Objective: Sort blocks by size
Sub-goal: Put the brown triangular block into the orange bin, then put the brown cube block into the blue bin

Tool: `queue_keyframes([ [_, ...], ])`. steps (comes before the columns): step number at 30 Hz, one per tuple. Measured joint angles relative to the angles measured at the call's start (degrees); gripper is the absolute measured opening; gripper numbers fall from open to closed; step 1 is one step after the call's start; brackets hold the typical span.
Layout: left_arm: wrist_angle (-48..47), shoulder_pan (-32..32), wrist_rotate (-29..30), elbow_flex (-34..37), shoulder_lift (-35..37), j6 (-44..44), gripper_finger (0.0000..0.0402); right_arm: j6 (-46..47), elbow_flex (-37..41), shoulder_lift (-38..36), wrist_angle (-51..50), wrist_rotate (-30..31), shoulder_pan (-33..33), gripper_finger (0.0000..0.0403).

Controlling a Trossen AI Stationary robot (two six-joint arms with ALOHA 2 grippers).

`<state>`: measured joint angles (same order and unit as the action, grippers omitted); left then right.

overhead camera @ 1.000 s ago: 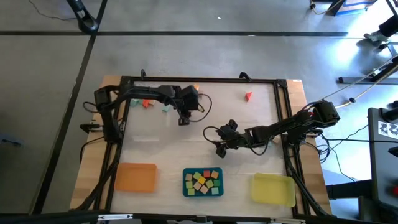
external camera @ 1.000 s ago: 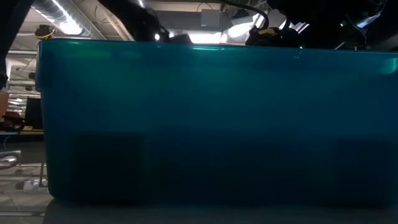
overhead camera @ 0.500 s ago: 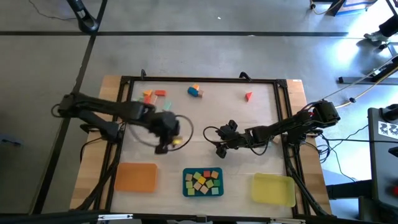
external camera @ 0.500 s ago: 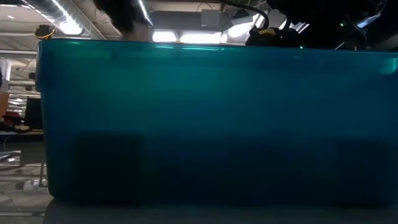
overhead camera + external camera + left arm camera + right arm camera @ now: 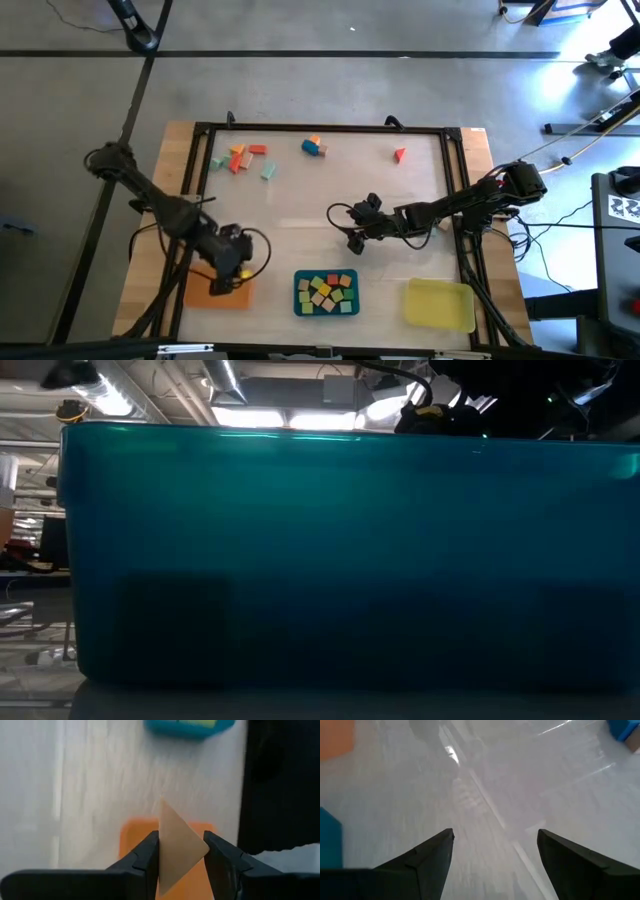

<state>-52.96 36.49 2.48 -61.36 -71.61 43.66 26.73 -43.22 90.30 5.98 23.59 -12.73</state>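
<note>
My left gripper (image 5: 234,274) hangs over the orange tray (image 5: 228,298) at the table's near left, shut on a tan triangular block (image 5: 177,845). My right gripper (image 5: 352,238) stands open above bare table in the middle, with nothing between its fingers (image 5: 432,855). Several loose blocks lie near the far edge: orange and red ones (image 5: 240,156), a mint one (image 5: 268,171), an orange-and-blue pair (image 5: 315,146) and a red one (image 5: 400,154). The teal tray (image 5: 300,300) holds several blocks. My left gripper pinches the tan triangular block between its two fingers. One finger lies on the block's straight side (image 5: 162,852), the other on the opposite corner (image 5: 204,847). The fingers slant steeply down. The block is lifted clear above the orange tray (image 5: 132,837).
A yellow tray (image 5: 440,303) sits at the near right. The teal tray's wall (image 5: 340,560) fills the low view. A black frame (image 5: 320,128) runs around the table. Bare whitish table covering lies between the far blocks and the trays.
My left gripper has swung from the far side of the table, beside the loose blocks, toward the near left edge and now hangs over the orange tray, carrying the tan block with it. It has also turned about its own axis on the way.
</note>
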Motion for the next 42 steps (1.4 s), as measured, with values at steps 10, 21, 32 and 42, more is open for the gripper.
queue_keyframes([
  [10,13.92,8.27,1.33,18.02,-0.04,17.26,0.0116,0.01,0.00,0.00,0.50,-0.72,0.00,0.0286],
  [21,14.98,8.57,1.26,22.79,-0.04,23.45,0.0165,0.01,0.00,0.00,0.72,-0.72,0.00,0.0286],
  [32,15.05,5.32,-0.05,20.46,3.24,16.88,0.0200,-0.18,0.00,-0.14,2.00,0.15,0.53,0.0286],
  [42,16.76,1.75,24.88,19.03,12.75,4.57,0.0204,-8.63,-3.04,-0.20,2.97,-0.74,8.83,0.0286],
])
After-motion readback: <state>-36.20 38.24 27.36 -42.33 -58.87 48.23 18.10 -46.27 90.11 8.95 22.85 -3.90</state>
